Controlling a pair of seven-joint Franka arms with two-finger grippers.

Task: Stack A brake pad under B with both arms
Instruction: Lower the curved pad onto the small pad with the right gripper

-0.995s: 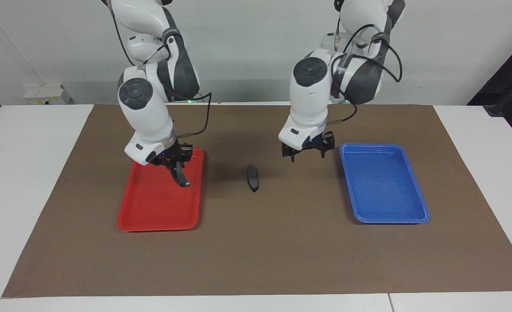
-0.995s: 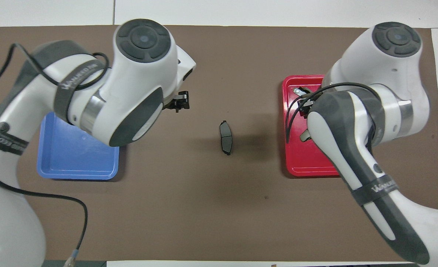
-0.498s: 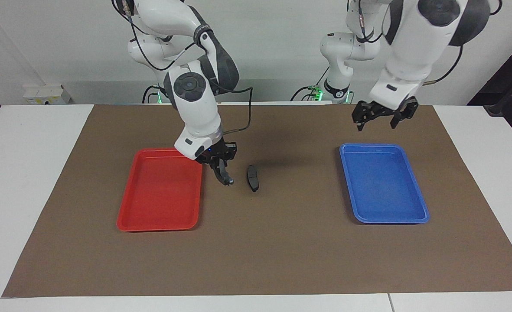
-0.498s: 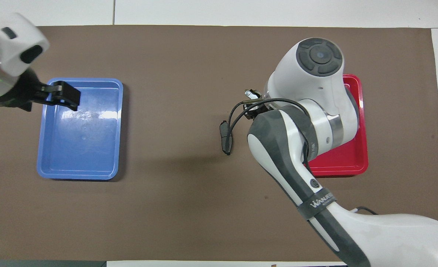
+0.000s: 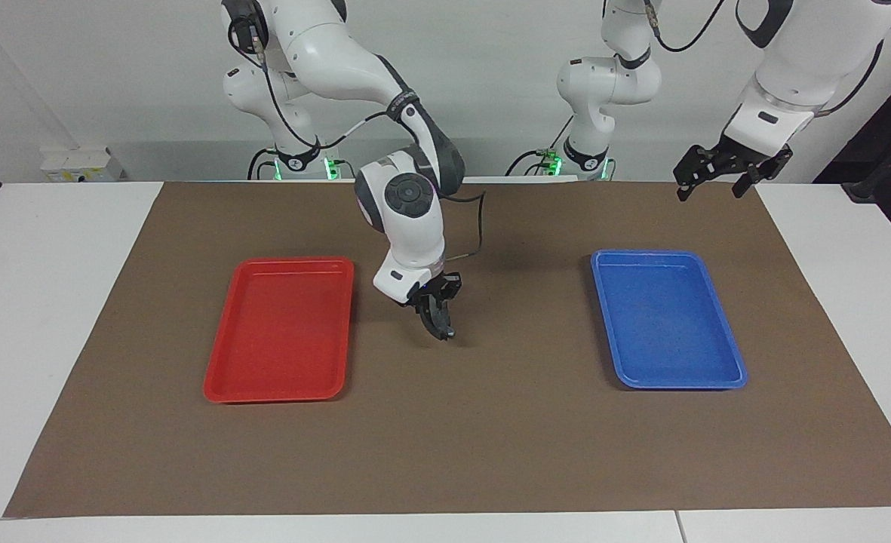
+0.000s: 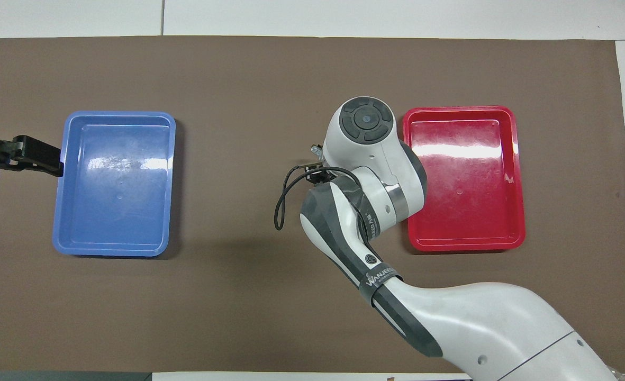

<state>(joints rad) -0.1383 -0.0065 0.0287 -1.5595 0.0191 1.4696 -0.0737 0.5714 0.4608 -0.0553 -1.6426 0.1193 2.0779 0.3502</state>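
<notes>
Now right gripper (image 5: 431,308) clamps curved piece (image 5: 440,329) low over mid-mat (image 5: 490,437), ready to stack; short pad hidden beneath. Left gripper (image 5: 720,179) spread, waiting aloft.

A brown mat (image 5: 490,437) covers the table (image 5: 38,302), carrying a red tray (image 5: 279,377) and a blue tray (image 5: 668,377).

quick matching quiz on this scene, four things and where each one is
Things:
1. red tray
2. blue tray
3. right tool
4. left tool

Places:
a. raised, fingers apart, over the mat's edge at the left arm's end
b. lying toward the right arm's end
c. low over the mat between the two trays
d. lying toward the left arm's end

Pairs: 1-b, 2-d, 3-c, 4-a
</notes>
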